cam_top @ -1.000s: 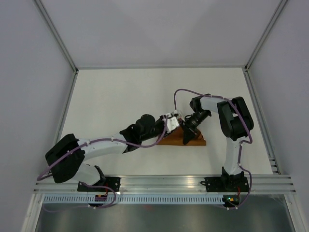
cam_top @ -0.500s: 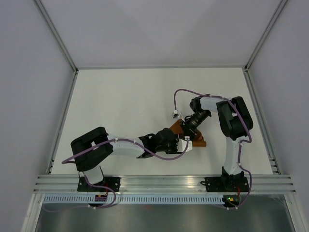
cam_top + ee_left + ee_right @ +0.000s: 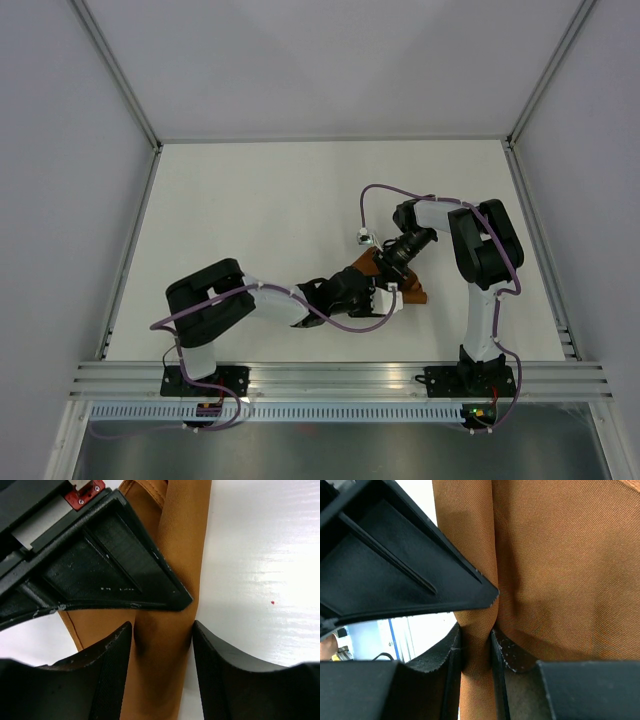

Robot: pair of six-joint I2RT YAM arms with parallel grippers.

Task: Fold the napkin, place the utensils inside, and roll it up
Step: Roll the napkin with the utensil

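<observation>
Napkin (image 3: 413, 294), a rust-orange, finely woven cloth bunched into a long narrow band, lay on the smooth white table (image 3: 250, 220), right of centre. We saw the left gripper (image 3: 162, 647) clasping the band across its width, and the right gripper (image 3: 477, 645) pinching a thin fold tight.

Overhead view: bright, even, diffuse light from above; faint soft shadows under the arms (image 3: 268, 300) on the white table (image 3: 250, 200). Left wrist view: hard glare on the tabletop (nearly blown out at right); left fingers (image 3: 225, 680) slightly soft. Right wrist view: dimmer; napkin (image 3: 560, 555) weave crisp, right fingers (image 3: 435, 680) soft, shadowed.
</observation>
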